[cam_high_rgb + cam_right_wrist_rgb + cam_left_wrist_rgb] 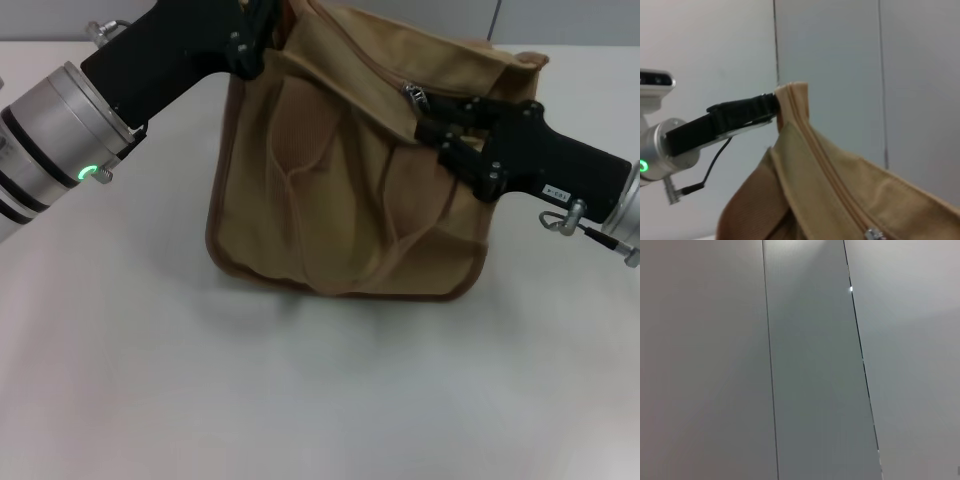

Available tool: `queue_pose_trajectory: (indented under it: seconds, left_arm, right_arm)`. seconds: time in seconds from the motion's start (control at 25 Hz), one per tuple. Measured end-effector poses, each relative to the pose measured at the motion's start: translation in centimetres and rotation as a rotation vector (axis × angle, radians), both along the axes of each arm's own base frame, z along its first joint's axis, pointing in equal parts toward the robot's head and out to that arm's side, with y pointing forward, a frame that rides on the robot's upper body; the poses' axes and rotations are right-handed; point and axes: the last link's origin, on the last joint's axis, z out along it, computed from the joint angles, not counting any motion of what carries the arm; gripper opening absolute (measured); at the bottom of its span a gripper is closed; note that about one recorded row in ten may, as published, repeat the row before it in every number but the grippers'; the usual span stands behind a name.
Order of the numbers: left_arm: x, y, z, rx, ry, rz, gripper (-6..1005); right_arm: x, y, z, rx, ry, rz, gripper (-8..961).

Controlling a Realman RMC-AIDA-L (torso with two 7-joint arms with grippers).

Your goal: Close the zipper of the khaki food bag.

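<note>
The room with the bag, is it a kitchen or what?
Probably a lab or test room, not a kitchen. A khaki food bag stands alone on a plain white table, bare grey wall panels behind, and both robot grippers hold it.

Room and obstacles around the bag

The bag (345, 190) stands as the one bulky obstacle on the table (300, 400). The left gripper (262, 35) blocks the bag's upper left corner, gripping it; the right gripper (440, 125) crowds the bag's right side at the zipper (385, 68). Bare table lies in front of the bag.
</note>
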Motion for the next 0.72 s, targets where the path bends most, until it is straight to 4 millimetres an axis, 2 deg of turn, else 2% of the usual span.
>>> queue_pose_trajectory:
  seconds: [0.4,0.72]
  left_arm:
    - [0.4,-0.1,0.0,-0.004,-0.002,-0.019,42]
    - [0.7,-0.2,-0.1,-0.009,-0.016,-0.026,42]
  right_arm:
    - [-0.2,-1.0,0.1,0.015,0.079,0.009,258]
    - [0.1,-0.7,1.0,-0.010,0.132,-0.045,257]
